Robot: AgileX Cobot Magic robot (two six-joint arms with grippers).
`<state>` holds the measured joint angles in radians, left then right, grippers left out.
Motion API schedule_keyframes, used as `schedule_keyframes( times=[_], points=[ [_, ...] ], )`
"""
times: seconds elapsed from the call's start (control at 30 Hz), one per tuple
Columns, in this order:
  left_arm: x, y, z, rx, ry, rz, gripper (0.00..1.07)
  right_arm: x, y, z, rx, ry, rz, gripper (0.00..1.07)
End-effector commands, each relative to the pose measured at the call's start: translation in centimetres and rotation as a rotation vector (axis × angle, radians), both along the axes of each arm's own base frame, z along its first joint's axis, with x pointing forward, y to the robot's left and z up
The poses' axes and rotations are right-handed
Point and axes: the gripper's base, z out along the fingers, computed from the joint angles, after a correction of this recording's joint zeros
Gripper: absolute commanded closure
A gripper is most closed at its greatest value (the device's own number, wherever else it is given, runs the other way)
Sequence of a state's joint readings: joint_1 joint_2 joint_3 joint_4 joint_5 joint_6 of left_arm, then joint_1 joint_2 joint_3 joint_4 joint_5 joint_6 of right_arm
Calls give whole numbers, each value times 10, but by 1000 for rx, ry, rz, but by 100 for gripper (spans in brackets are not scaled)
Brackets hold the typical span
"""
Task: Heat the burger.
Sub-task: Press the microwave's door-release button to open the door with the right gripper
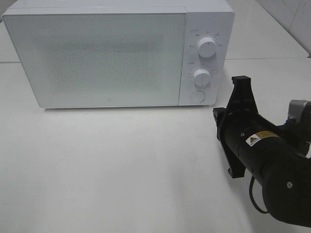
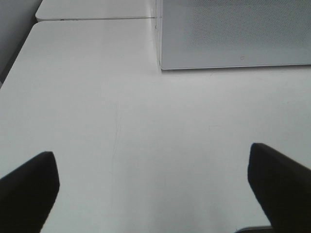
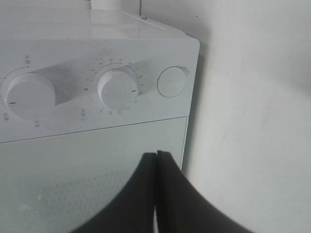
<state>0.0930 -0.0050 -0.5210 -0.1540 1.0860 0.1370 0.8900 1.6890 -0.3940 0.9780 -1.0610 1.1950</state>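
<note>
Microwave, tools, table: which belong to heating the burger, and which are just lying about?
Job: microwave, door shut; upper knob, lower knob, round button; right tool, shut, facing them.
Idle: left tool, open over the table. No burger in view.

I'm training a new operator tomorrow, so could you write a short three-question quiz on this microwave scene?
1. True or false: the microwave door is shut.
2. The right tool is: A) wide open; B) shut, holding nothing; C) shut on a dial.
3. Fill in: the left tool, open, hangs over the white ____.
Key: 1 true; 2 B; 3 table.
</note>
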Motion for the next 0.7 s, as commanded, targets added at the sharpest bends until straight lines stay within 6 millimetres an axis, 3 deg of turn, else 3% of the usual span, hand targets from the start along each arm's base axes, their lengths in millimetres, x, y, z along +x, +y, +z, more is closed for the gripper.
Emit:
schedule_keyframes(
  times=[0.03,0.23,0.7],
  points=[
    [0,0,0,-8,-16,6,9,11,2,-4,13,0,-8,107],
    [0,0,0,-8,-16,6,9,28,4,-2,24,-23,-28,107],
    [0,0,0,-8,-16,6,9,74,18,-23,52,-34,-30,107]
  ],
)
